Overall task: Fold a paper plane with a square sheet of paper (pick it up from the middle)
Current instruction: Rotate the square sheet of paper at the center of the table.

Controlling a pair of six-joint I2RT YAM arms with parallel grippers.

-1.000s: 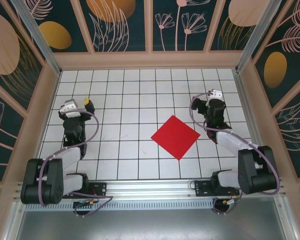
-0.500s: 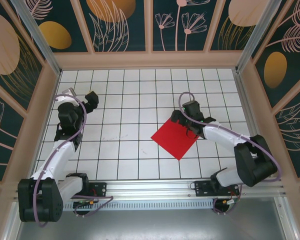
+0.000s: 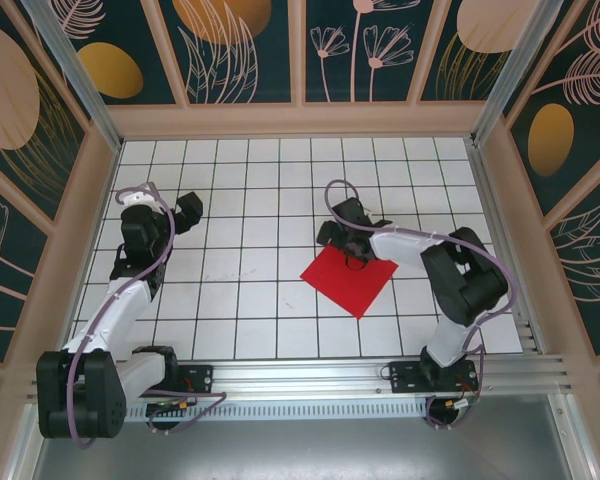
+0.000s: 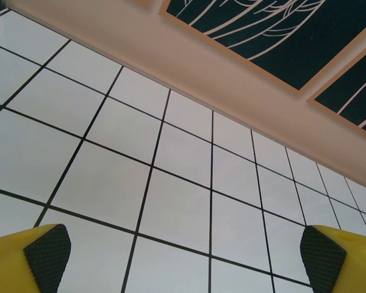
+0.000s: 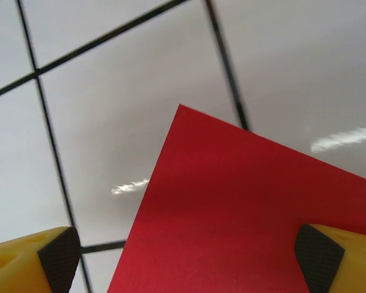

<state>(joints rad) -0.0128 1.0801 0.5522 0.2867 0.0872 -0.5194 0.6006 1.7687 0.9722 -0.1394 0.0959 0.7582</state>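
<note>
Square sheet of paper (image 3: 352, 283) is laid flat on the table (image 3: 260, 300), right of centre, turned diamond-wise, unfolded. Right gripper (image 3: 344, 236) is positioned over its far corner, jaws spread wide, nothing held. This is likely an approach, since the pick is specified from the middle, not yet reached. Left gripper (image 3: 186, 208) is parked over bare tiles at the left, fully spread, empty, probably to leave the sheet clear. Top view: most of the sheet and the offset from its centre are given. Right wrist view: one pad (image 5: 60, 256) is seen over tile, the other over red. Height above the paper cannot be judged.
</note>
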